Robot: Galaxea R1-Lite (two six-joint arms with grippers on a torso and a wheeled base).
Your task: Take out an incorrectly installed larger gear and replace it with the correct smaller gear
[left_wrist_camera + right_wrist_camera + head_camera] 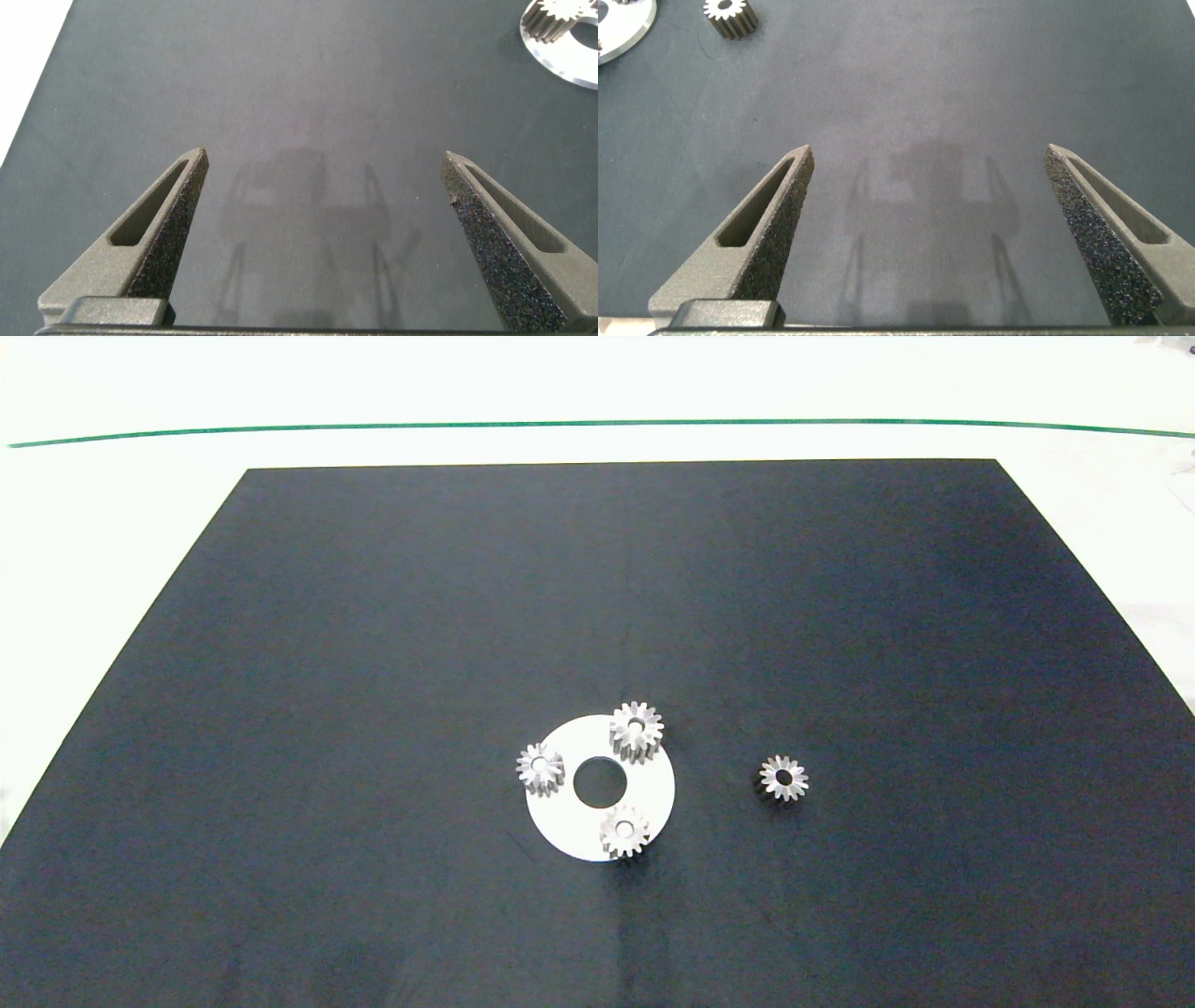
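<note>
**Head view: larger gear sat on the disc, both tools idle over bare mat**

Head view showed you a black mat point(373, 663) spread over the white bench point(112, 523), with a white disc point(644, 793) lying near its middle. Three silver gears stood around the rim of that disc. The larger gear point(637, 730) sat at the disc's far edge — visibly wider and taller than the other two. One small gear point(541, 768) stood at the disc's left edge, another small gear point(625, 832) at its near edge. The disc's round centre hole point(598, 783) was open and dark.

The smaller gear point(783, 777) lay flat on the mat to the right of the disc, apart from it, touching nothing.

Neither arm reached into the head view. Your left tool point(325, 161) hung over bare mat with its fingers spread wide and nothing between them; the disc's edge and one gear showed at a corner of its wrist view. Your right tool point(928, 155) was likewise spread wide and empty over the mat — the smaller gear point(730, 19) lay well ahead of its fingertips.
</note>
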